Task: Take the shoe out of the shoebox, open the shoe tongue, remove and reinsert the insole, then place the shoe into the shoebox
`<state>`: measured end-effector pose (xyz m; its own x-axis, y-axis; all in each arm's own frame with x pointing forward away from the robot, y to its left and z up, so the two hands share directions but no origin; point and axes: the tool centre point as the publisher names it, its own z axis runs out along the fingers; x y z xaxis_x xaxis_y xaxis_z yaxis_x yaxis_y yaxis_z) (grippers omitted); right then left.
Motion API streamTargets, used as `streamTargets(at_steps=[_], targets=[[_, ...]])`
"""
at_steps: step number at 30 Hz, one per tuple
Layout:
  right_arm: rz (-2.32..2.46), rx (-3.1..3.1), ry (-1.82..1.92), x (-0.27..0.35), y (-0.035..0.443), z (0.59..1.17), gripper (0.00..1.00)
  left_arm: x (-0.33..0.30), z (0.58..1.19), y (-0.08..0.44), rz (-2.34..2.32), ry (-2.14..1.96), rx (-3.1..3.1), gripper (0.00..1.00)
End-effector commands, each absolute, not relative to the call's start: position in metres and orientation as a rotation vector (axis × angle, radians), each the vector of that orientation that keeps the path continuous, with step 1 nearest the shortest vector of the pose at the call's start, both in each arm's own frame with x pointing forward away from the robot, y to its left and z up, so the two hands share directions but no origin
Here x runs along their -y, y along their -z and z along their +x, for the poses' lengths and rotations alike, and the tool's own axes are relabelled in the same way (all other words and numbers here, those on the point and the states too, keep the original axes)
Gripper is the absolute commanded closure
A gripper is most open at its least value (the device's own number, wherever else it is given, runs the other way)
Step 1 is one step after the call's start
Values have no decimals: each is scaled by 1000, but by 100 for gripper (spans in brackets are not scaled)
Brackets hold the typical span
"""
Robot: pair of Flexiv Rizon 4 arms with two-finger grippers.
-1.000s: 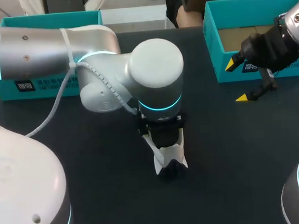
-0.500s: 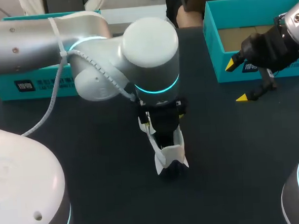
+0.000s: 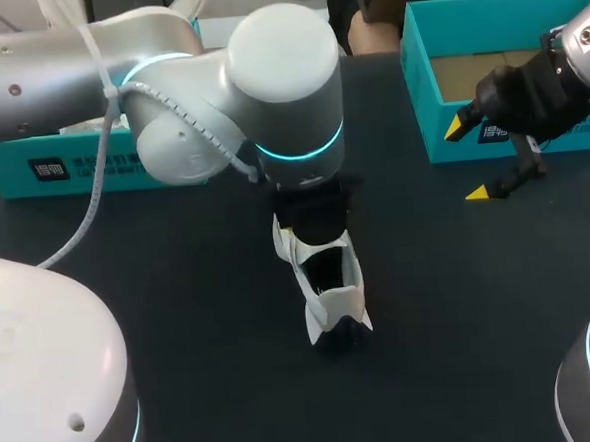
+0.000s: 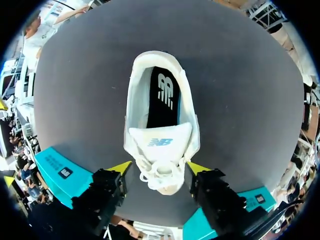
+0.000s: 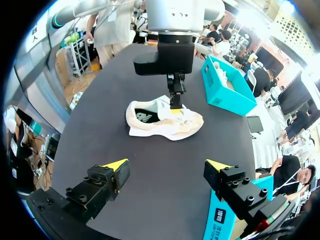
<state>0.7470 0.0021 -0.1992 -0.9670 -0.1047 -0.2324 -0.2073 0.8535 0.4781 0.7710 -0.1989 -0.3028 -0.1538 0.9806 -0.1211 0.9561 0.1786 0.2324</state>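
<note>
shoe (image 3: pixel 332 297) part-hidden under left arm (image 3: pixel 286 81) | left fingers (image 4: pixel 121 167) apart, flanking toe

White shoe (image 3: pixel 331 284) upright, tongue (image 4: pixel 161 141) pulled open, black insole (image 4: pixel 162 102) inside, open teal shoebox (image 3: pixel 419 83) well apart.

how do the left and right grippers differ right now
The left gripper hangs over the white shoe, fingers flanking its laced front; the right gripper is beside the teal shoebox, away from the shoe. The left points straight down; the right comes in at a slant. Both are open and hold nothing.
</note>
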Motion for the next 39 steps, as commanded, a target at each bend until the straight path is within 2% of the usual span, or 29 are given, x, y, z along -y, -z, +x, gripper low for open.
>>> streamTargets(at_steps=[1, 2, 4, 7, 11, 17, 20, 23, 24, 25, 26, 28, 30, 31, 33, 35, 39], targets=[[-241, -2833, -760, -3, 200, 748, 0, 201, 768, 307, 1870, -144, -2221, 86], [-241, -2833, -760, -3, 200, 748, 0, 201, 766, 309, 1876, -146, -2228, 82], [-241, -2833, -760, -3, 200, 748, 0, 202, 762, 314, 1881, -147, -2231, 86], [-241, -2833, -760, -3, 200, 748, 0, 203, 754, 319, 1893, -134, -2242, 87], [-241, -2833, -760, -3, 200, 748, 0, 205, 748, 332, 1904, -119, -2259, 80], [-241, -2833, -760, -3, 200, 748, 0, 204, 744, 326, 1891, -124, -2271, 83], [-241, -2833, -760, -3, 200, 748, 0, 201, 744, 313, 1827, -105, -2317, 73], [-241, -2833, -760, -3, 200, 748, 0, 197, 742, 302, 1719, -104, -2373, 70], [-241, -2833, -760, -3, 200, 748, 0, 196, 740, 299, 1690, -105, -2378, 82], [-241, -2833, -760, -3, 200, 748, 0, 196, 740, 298, 1659, -107, -2366, 89], [-241, -2833, -760, -3, 200, 748, 0, 196, 740, 298, 1668, -71, -2381, 91], [-241, -2833, -760, -3, 200, 748, 0, 200, 743, 305, 1693, -82, -2366, 85], [-241, -2833, -760, -3, 200, 748, 0, 203, 744, 311, 1708, -62, -2337, 69], [-241, -2833, -760, -3, 200, 748, 0, 204, 744, 314, 1698, -74, -2336, 66], [-241, -2833, -760, -3, 200, 748, 0, 205, 742, 317, 1687, -74, -2339, 73], [-241, -2833, -760, -3, 200, 748, 0, 204, 741, 322, 1679, -68, -2360, 75], [-241, -2833, -760, -3, 200, 748, 0, 202, 737, 330, 1682, -72, -2370, 68]])
